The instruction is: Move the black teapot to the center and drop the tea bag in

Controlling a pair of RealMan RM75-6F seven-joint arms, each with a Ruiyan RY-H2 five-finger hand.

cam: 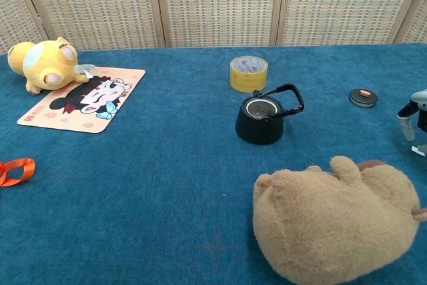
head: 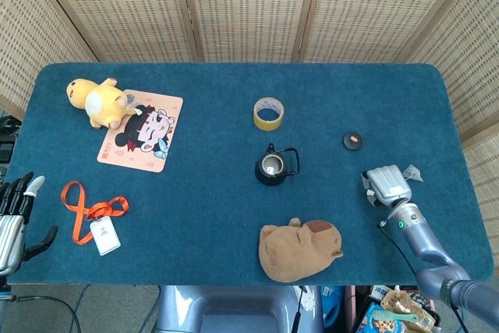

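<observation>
The black teapot (head: 271,168) stands upright and lidless near the middle of the blue tabletop (head: 203,216), with the roll of yellow tape (head: 268,113) just behind it, the brown plush toy (head: 299,249) in front of it, and its small round lid (head: 352,140) well off to the right. The right hand (head: 387,184) hovers low over the tabletop right of the teapot and in front of the lid; a pale tea bag (head: 411,171) shows at its edge, but whether its fingers grip it I cannot tell. The left hand (head: 14,216) hovers far left of the teapot at the tabletop's edge, beside the orange lanyard (head: 87,213), its fingers spread and holding nothing.
</observation>
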